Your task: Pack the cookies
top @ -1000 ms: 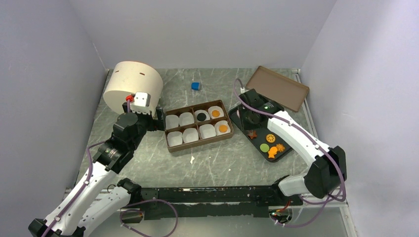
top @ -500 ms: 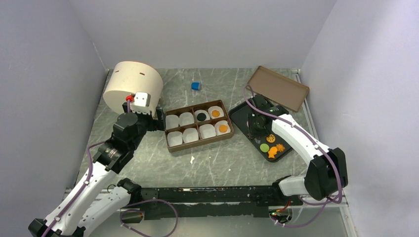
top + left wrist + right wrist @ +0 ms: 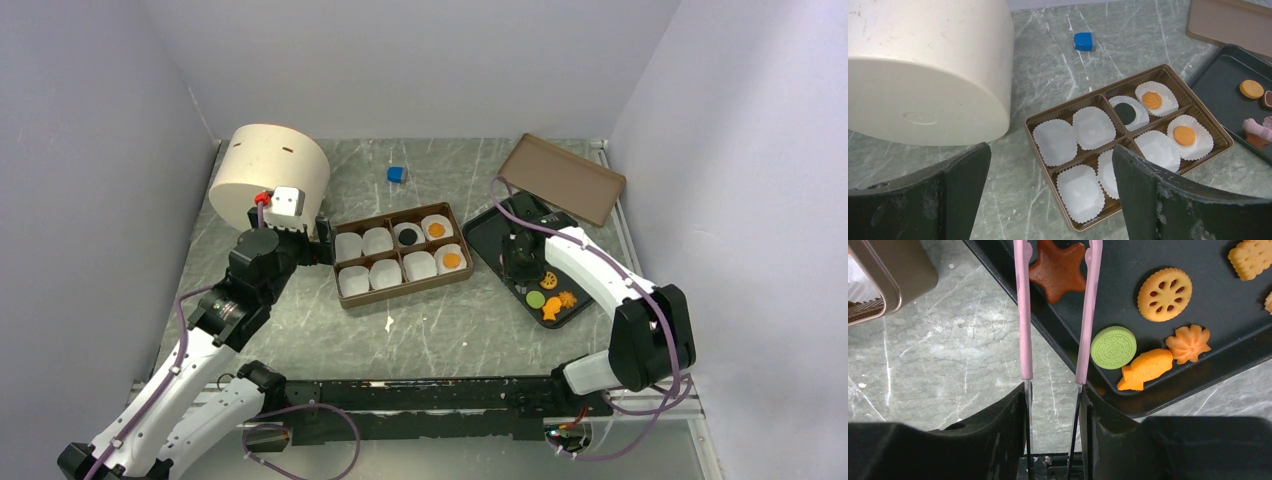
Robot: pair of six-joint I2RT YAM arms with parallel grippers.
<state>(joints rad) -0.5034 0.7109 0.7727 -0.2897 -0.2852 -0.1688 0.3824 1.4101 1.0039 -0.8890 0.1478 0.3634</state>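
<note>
Cookies, mixed shapes, held in two lots. Lot one, loose on the black tray at the right side of the table: brown star; orange round with holes; green round; orange fish just beside the green round; orange flower touching the fish; tan square by the right edge. Lot two, in the brown box at mid-table, each piece in its own white paper cup: black round and orange swirl side by side in the far right compartment; plain orange round in the near right compartment. Right gripper: clamped on the handle end of pink tongs, whose two arms stand narrowly apart and run either side of the brown star; the tips lie out of the wrist view, and whether they press the star cannot be told. Left gripper: jaws spread wide, hanging above the table at the left end of the brown box, close by a cream tub. Other items: blue cube behind the box; brown lid at the back right, just beside the tray.
</note>
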